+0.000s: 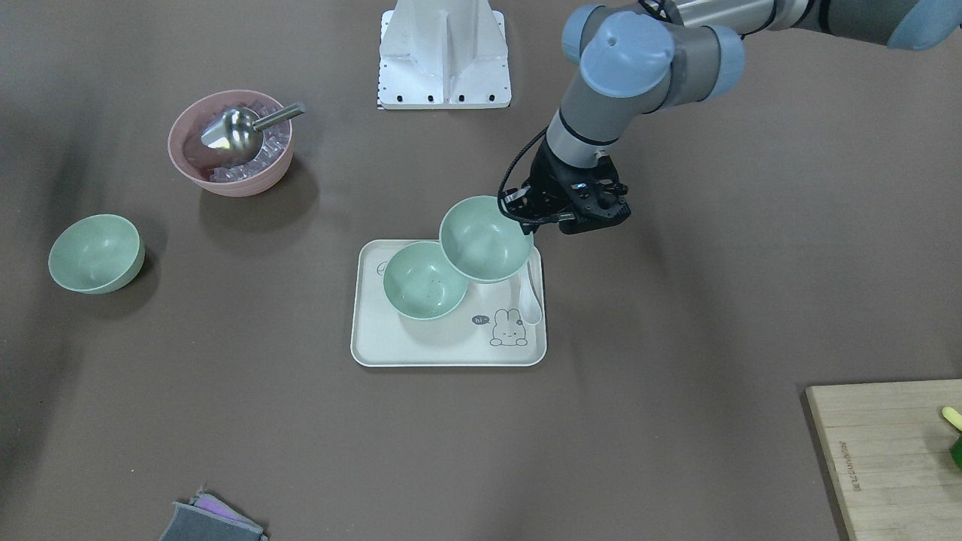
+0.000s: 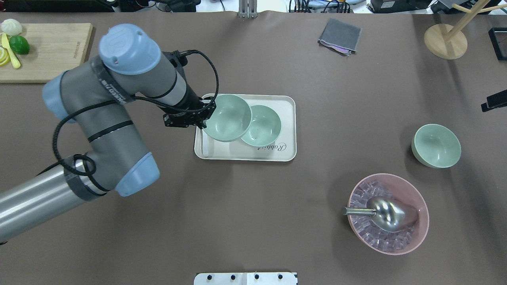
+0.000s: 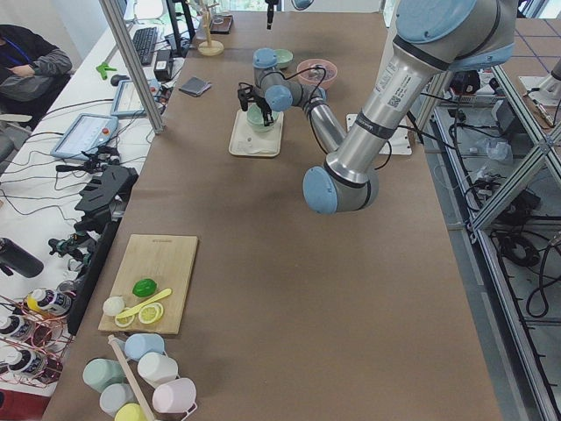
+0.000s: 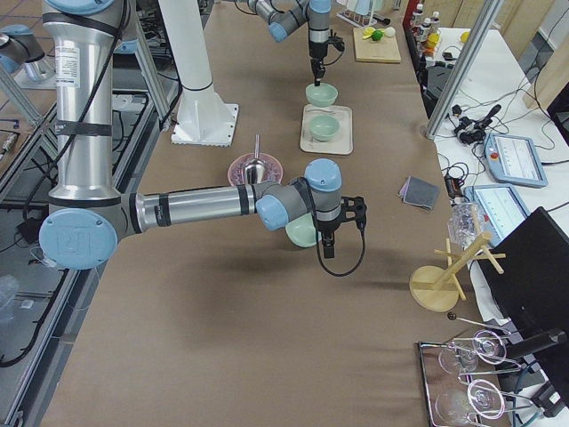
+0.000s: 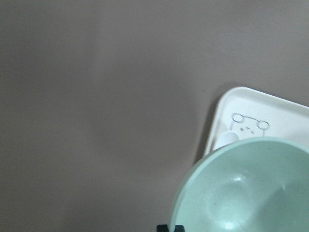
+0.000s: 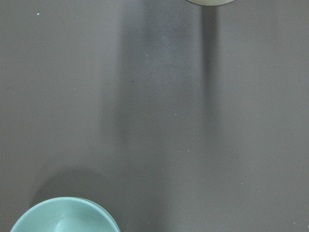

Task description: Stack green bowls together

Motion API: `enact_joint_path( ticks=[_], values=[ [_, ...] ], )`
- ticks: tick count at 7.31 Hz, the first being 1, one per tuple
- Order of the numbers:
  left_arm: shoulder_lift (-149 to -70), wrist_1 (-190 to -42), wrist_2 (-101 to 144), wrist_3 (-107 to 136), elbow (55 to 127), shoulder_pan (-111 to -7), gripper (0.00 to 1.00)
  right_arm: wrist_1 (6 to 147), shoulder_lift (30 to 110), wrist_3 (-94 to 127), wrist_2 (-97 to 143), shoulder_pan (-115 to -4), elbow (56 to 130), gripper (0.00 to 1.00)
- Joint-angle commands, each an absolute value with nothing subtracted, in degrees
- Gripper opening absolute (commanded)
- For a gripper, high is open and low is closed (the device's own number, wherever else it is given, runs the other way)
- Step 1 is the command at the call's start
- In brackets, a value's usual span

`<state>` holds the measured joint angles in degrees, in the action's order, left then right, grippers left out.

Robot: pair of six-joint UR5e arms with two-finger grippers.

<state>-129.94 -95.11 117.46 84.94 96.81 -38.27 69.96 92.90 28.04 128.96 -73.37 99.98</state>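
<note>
Left end effector (image 2: 205, 118) clamped on the rim of one green bowl (image 2: 227, 117), empty, held over the left end of the cream tray (image 2: 287, 152), overlapping a second green bowl (image 2: 262, 126) sitting empty in the tray. White spoon (image 1: 531, 297) also in tray. Third green bowl (image 2: 435, 145) empty on worktop (image 2: 317, 206), right side. Pink bowl (image 2: 424, 209) near it holds ice cubes (image 2: 362, 198) and metal scoop (image 2: 386, 211). Right end effector (image 4: 325, 251) by third bowl; can't tell how far open.

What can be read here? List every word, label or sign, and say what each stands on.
"Rabbit", in cursive script, on the tray.
"hi~", in a speech bubble beside the rabbit drawing on that tray.
Cutting board: a printed brand line, too small to read.
Left arm: a lettered band, blurred.
</note>
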Motion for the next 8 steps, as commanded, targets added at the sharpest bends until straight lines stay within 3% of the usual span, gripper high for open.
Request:
enact_joint_path(
  ticks=[1, 8],
  values=[
    [-136.6, -95.4, 113.3, 88.9, 89.9, -35.1, 0.0, 70.0, 92.9, 28.0, 129.0, -73.2, 100.0, 1.0],
    [-138.8, -96.8, 111.5, 89.4, 85.1, -33.6, 0.0, 70.0, 92.8, 28.0, 128.9, -73.1, 100.0, 1.0]
  ],
)
